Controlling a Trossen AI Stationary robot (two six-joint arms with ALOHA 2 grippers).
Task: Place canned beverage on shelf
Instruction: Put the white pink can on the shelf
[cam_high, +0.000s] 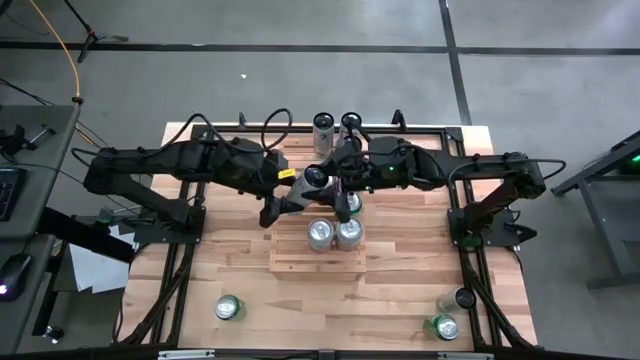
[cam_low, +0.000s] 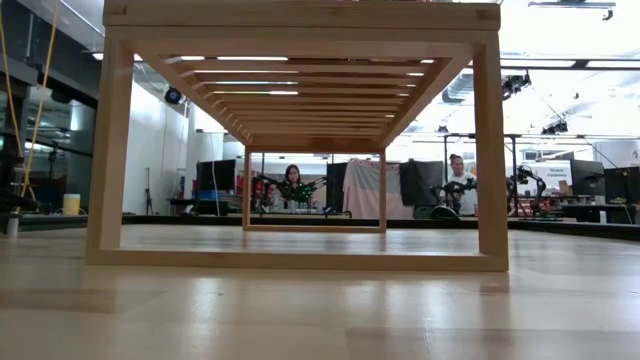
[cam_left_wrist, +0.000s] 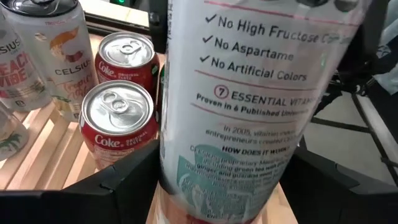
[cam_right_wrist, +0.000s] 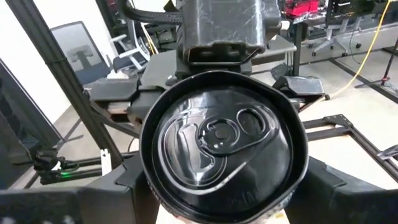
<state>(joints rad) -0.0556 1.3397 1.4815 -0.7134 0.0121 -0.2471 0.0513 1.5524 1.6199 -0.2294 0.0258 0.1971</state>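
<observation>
A tall white can (cam_high: 315, 180) hangs above the pale slatted shelf (cam_high: 300, 262) at the table's middle. My right gripper (cam_right_wrist: 224, 186) is shut on it from the right, and the can's black top (cam_right_wrist: 217, 140) faces its camera. My left gripper (cam_left_wrist: 221, 180) comes from the left and is open, a finger (cam_left_wrist: 124, 186) on each side of the can's lower part (cam_left_wrist: 230, 149). Two red Coke cans (cam_left_wrist: 118, 118) and white Celsius cans (cam_left_wrist: 56, 56) stand on the shelf slats (cam_left_wrist: 37, 155). The low view shows the shelf (cam_low: 300, 30), seen from below. My right gripper pinches the can's side wall (cam_right_wrist: 163, 198) between its two fingers, just below the top rim. The fingers come nearly level from the table's right. The can is tipped well over, lifted clear of the shelf. My left gripper's fingers flank the can's lower part; I cannot tell whether they touch it.
Two more cans (cam_high: 337, 127) stand at the table's far edge behind the arms. A green can (cam_high: 230, 308) lies near the front left, and two cans (cam_high: 450, 315) near the front right. A black metal frame (cam_high: 470, 250) runs along the table's sides.
</observation>
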